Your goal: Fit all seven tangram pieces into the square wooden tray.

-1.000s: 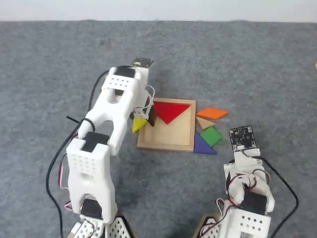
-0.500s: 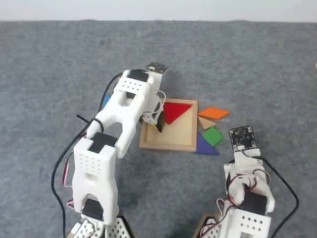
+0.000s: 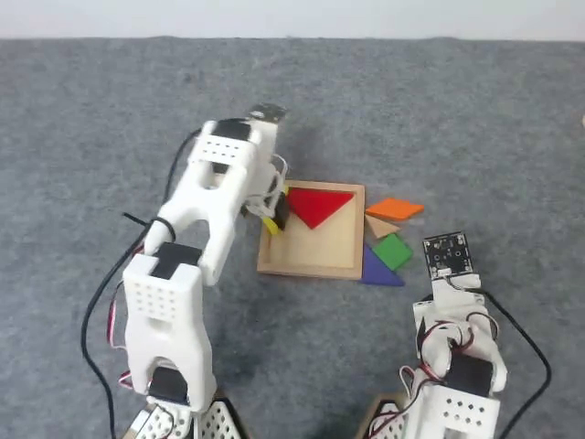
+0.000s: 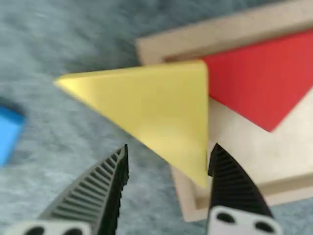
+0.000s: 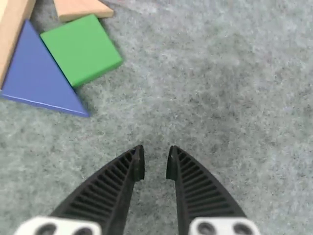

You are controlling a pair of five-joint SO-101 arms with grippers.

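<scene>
Where the grey carpet (image 3: pixel 457 119) runs out to the left of the tray, a blue piece (image 4: pixel 7 132) can be seen lying flat, apart from everything else. Next along, the yellow triangle (image 4: pixel 156 103) is by the jaws of the left gripper (image 4: pixel 168 154), but those are spread wide rather than clamped on it. It's over the left edge of the square wooden tray (image 3: pixel 306 270), overlapping the rim. Whether it's actually touching the wood can't be told.

Inside the tray, just one piece is seated: the red triangle (image 3: pixel 317 203), long edge laid along the far rim, tip pointed toward the middle. In the high view the tray's left edge is partly covered by the left arm (image 3: pixel 215 197), which is stretched over the carpet on that side.

Right of the tray, four pieces are left out on the carpet, bunched close together. An orange parallelogram (image 3: pixel 393 208) is farthest back, and a tan triangle (image 3: pixel 377 226) is just beside the rim. A green square (image 3: pixel 390 250) comes nearer than that, and a purple-blue triangle (image 3: pixel 373 267) is tucked against the tray's near right corner.

Further right and nearer, the right gripper (image 5: pixel 155 164) is hung over the carpet, jaws set narrow with only a thin gap and nothing between them.
</scene>
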